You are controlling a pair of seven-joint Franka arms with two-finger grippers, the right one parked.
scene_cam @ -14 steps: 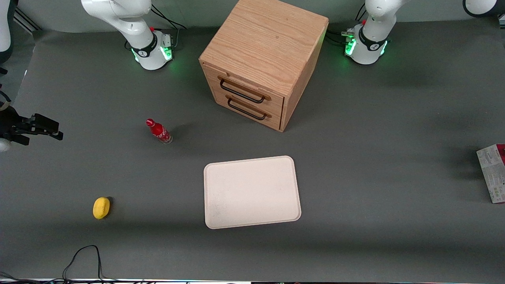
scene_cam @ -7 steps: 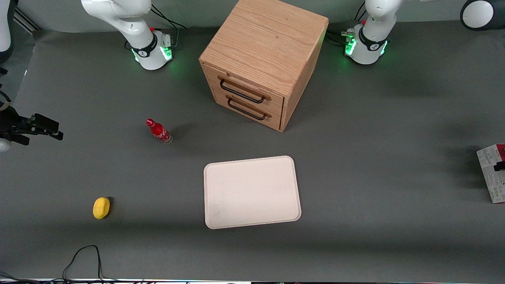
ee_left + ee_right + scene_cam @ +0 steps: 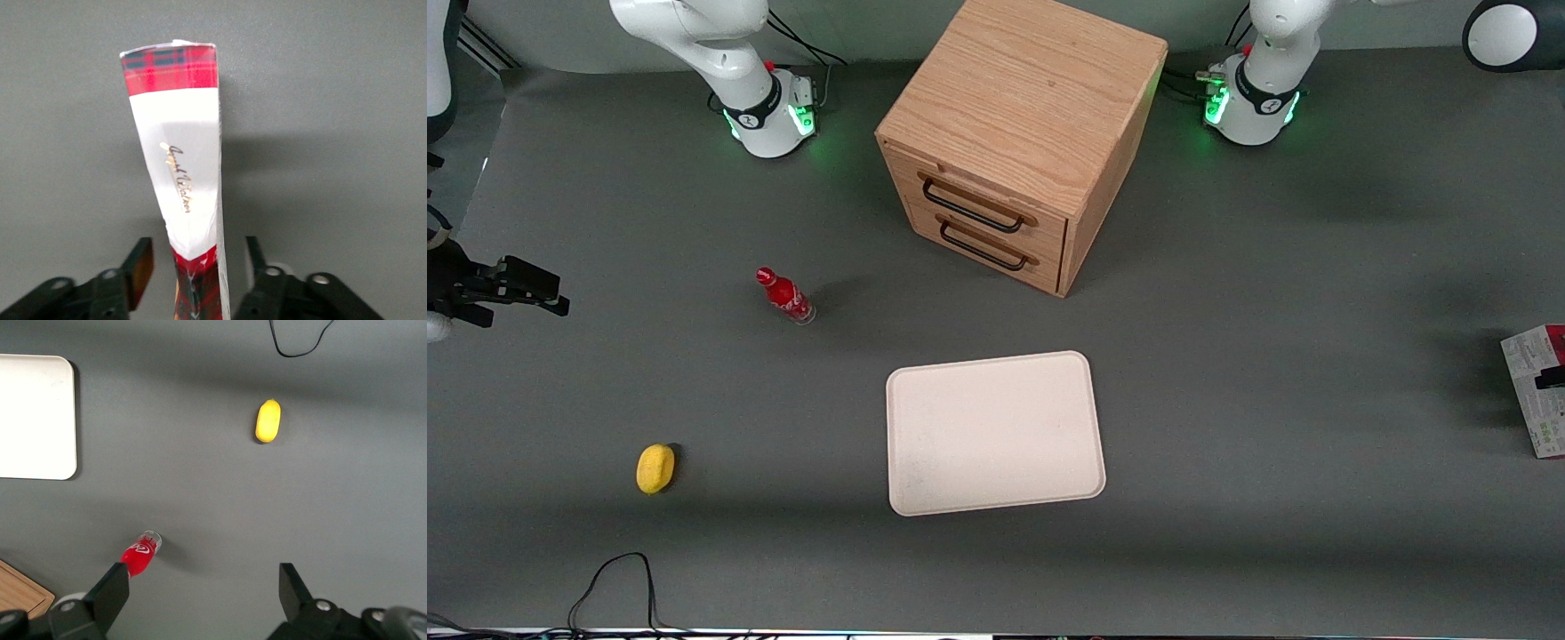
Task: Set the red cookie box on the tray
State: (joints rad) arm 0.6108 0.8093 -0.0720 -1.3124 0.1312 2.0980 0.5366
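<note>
Fingers (image 3: 139,270) of our gripper (image 3: 197,273) stand spread on either side of the red cookie box (image 3: 179,173), not touching it. We see the box standing on the grey surface (image 3: 1272,356) at the working arm's end, well apart from the cream-white tray (image 3: 996,433), and from the wooden two-drawer cabinet (image 3: 1018,133).

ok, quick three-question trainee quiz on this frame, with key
1. True or false: the red cookie box lies on the tray.
2. The tool, at the working arm's end of the table, is: A open, fingers either side of the box; B shut on the box; C shut on nothing.
3. Which is nearer the front camera, the red bottle or the yellow object?
Key: 1 false; 2 A; 3 the yellow object.
</note>
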